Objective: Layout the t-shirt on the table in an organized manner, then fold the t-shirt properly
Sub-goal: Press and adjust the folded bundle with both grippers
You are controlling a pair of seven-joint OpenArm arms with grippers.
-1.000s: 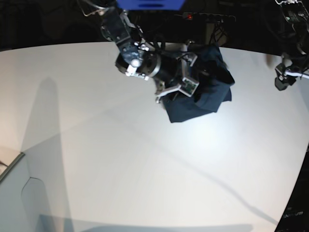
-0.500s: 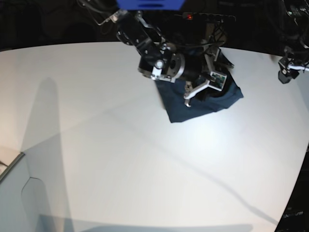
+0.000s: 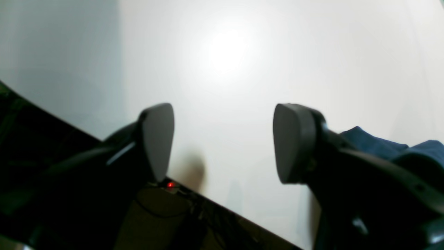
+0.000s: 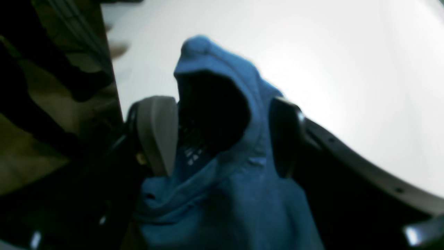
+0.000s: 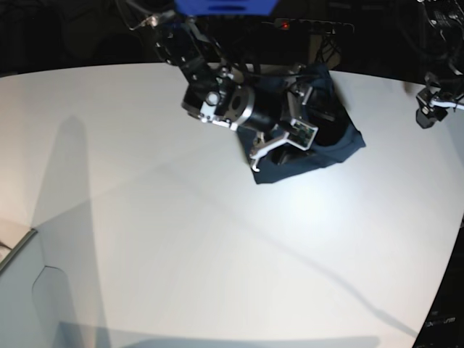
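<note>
Over the t-shirt (image 5: pixel 319 148), bunched at the table's (image 5: pixel 181 239) far edge

Right gripper (image 4: pixel 222 135) straddles a raised fold, jaws wide, nothing pinched; left gripper (image 3: pixel 223 142) hangs spread and empty beside the heap. Best to close on one hem layer only, then drag outward to flatten.

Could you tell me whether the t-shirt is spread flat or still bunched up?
Bunched up: the t-shirt sits as a crumpled heap on the table, its folds rising between the right claw pads.

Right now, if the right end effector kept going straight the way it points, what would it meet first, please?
The t-shirt: a raised fold sits between the open jaws of the right end effector, probably touching already, though depth is unclear.
</note>
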